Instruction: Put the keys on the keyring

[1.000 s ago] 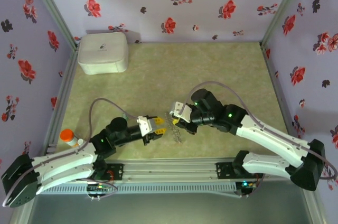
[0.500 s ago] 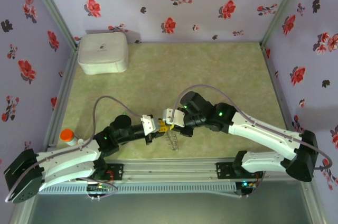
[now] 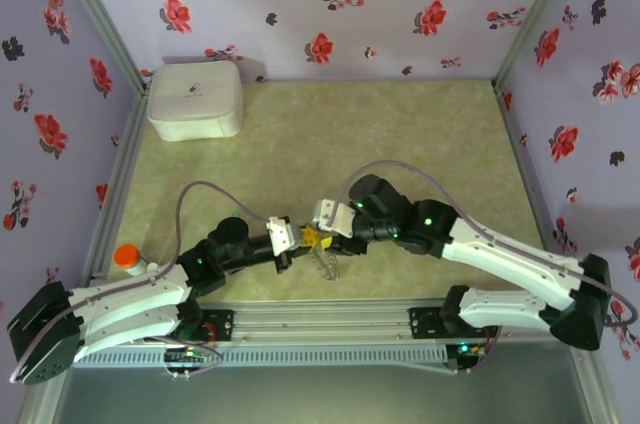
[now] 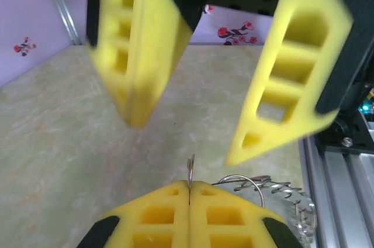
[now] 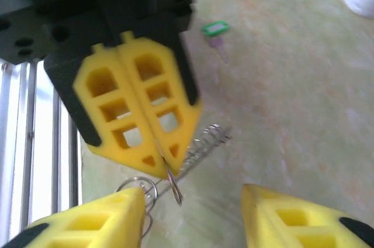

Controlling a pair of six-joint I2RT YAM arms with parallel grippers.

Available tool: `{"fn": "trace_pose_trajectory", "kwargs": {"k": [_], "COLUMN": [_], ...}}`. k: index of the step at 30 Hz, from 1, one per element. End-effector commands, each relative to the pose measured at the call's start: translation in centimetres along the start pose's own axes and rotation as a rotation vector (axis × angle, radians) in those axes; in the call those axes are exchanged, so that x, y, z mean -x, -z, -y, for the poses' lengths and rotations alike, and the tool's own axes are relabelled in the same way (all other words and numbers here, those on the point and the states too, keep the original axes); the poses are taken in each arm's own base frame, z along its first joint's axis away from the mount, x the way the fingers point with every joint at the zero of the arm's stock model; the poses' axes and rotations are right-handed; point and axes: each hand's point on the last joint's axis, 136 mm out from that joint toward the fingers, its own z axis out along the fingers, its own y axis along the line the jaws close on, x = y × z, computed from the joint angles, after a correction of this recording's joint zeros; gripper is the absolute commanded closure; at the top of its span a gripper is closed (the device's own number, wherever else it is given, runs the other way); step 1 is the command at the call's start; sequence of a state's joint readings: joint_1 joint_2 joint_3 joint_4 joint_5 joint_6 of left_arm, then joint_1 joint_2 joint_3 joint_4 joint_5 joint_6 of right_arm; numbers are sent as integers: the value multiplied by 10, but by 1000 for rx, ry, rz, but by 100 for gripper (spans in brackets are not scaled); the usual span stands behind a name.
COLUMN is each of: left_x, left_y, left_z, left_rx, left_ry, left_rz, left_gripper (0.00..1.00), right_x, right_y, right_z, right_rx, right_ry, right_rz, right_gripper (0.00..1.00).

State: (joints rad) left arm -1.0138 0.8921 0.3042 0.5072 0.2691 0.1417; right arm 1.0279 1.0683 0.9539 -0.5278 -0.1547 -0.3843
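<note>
While both arms are reaching inward over it, the pale green table (image 3: 400, 134) is carrying a white rounded box (image 3: 195, 99) in its far left corner, well apart from the work. The left arm (image 3: 130, 304) and the right arm (image 3: 500, 254) are meeting near the front middle of the table, tips almost touching. The left gripper (image 4: 189, 198) is standing fully closed, its yellow pads (image 4: 158, 216) pressing flat together and pinching a thin wire loop of the keyring (image 4: 274, 192), which is poking out just past the pad tips. The right gripper (image 5: 193, 201) is standing wide apart and gripping nothing; its two yellow fingers (image 5: 87, 221) are sitting either side of the left gripper's closed tip, with no contact visible. An orange-capped bottle (image 3: 128, 257) is sitting at the left edge of the table beside the left arm. The keyring's silver rings and spring-like coil are hanging in the air directly under and just beside the two tips. The bright-green key (image 5: 215, 27) is lying flat on the table beyond the left gripper, apart from the keyring and touched by neither gripper.
</note>
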Motion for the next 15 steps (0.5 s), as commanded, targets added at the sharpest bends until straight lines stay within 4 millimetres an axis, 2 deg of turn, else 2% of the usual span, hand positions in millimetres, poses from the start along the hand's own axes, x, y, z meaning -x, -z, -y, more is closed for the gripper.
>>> {"fn": "trace_pose_trajectory", "kwargs": {"k": [1, 4, 7, 9, 15], "left_x": [28, 37, 38, 43, 57], "left_y": [1, -1, -4, -8, -21], "left_z": [-24, -42, -57, -64, -79], "left_rx": [127, 227, 317, 365, 530], "left_ry": [-41, -53, -74, -100, -214], "left_rz": [108, 155, 169, 179, 184], "left_gripper": [100, 100, 100, 100, 100], "right_x": [4, -10, -15, -12, 9], "right_y": [31, 58, 74, 76, 61], "right_z": [44, 76, 87, 88, 87], "right_rx": [-242, -446, -511, -501, -371], "right_ry": [-222, -421, -656, -816, -1197], "right_rz": [93, 115, 180, 235, 363], "right_gripper": [43, 40, 43, 47, 53]}}
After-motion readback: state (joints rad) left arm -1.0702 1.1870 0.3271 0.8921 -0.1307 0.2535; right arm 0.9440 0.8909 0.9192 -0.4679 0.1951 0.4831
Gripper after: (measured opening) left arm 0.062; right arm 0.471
